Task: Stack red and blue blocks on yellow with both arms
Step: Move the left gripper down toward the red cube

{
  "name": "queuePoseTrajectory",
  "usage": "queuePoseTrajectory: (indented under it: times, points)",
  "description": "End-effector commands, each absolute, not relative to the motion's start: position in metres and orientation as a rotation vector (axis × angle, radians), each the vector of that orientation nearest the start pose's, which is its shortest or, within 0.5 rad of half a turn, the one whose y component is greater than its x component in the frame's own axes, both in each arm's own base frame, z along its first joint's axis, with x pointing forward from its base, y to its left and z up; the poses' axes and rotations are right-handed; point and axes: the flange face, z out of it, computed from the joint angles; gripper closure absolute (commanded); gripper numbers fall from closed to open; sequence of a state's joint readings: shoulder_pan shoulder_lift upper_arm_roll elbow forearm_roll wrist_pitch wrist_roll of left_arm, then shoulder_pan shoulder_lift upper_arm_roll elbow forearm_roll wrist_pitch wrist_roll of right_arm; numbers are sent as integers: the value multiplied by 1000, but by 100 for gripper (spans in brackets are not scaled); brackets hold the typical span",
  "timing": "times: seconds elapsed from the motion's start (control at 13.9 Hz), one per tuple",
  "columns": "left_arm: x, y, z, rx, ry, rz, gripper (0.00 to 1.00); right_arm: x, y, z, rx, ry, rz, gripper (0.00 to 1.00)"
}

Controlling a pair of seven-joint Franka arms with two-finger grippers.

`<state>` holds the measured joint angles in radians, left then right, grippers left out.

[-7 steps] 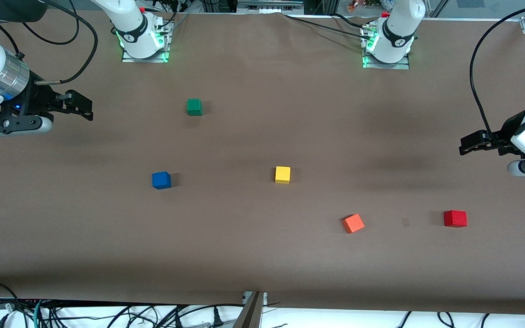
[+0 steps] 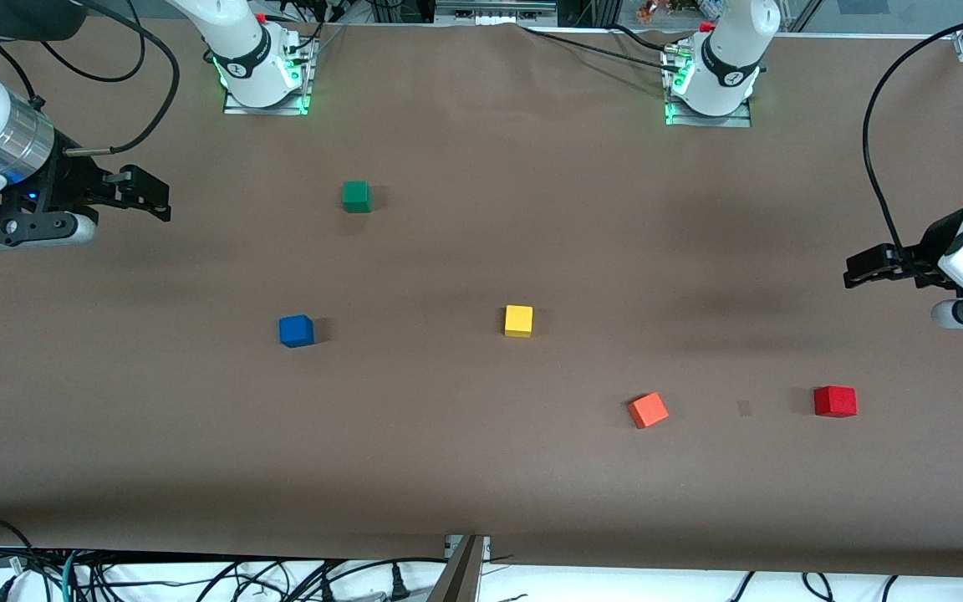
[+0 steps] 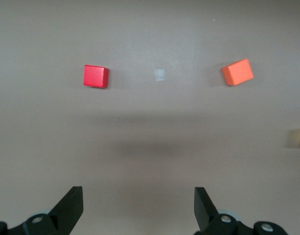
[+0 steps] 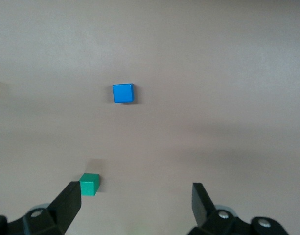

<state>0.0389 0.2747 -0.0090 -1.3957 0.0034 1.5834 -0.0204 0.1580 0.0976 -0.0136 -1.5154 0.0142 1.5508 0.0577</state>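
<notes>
Since half a second ago, only the left hand (image 2: pixel 866 272) is shifting, easing slightly toward its own end of the bench (image 2: pixel 481 468); every cube is lying where it was; the left hand is hanging in the air over that end of the bench, fingers (image 3: pixel 71 208) spread wide and holding nothing; the right hand (image 2: pixel 151 194) is waiting over the opposite end, likewise wide open and empty; the yellow cube (image 2: pixel 518 320) is sitting mid-bench; the blue cube (image 2: pixel 296 330) is lying well apart from it toward the right arm's end; the red cube (image 2: pixel 835 401) is lying nearer the front camera, toward the left arm's end; the orange cube (image 2: pixel 648 410) is resting between red and yellow; the green cube (image 2: pixel 356 196) is sitting farther from the camera than the blue.
</notes>
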Motion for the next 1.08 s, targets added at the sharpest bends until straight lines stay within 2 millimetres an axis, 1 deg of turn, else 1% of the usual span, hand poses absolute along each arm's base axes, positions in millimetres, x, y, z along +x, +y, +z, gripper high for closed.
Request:
queuePoseTrajectory:
  times: [0.0,0.07,0.22,0.36,0.43,0.51,0.58,0.72,0.79,0.87,1.01]
  points:
    - [655,55,515,-3147,-151,161,0,576,83,601,-3139,-149,92,0]
    - [664,61,495,-3143,-160,161,0,577,83,600,-3137,-149,92,0]
    - [682,63,456,-3143,-163,149,0,576,84,601,-3137,-152,90,0]
    - [701,66,408,-3143,-166,120,0,577,84,600,-3137,-149,90,0]
    - [707,75,380,-3147,-185,122,0,576,84,601,-3137,-149,90,0]
    - [712,87,357,-3145,-207,110,0,577,84,601,-3137,-149,87,0]
    - [717,92,335,-3143,-174,91,0,577,84,601,-3137,-149,87,0]
    - [723,98,306,-3149,-34,45,0,577,83,600,-3137,-147,90,0]
    - [721,113,294,-3150,-41,54,0,577,84,600,-3137,-149,90,0]
    - [719,124,282,-3152,-60,78,0,577,84,600,-3137,-149,92,0]
    - [721,125,264,-3147,-48,50,0,577,84,601,-3137,-149,87,0]
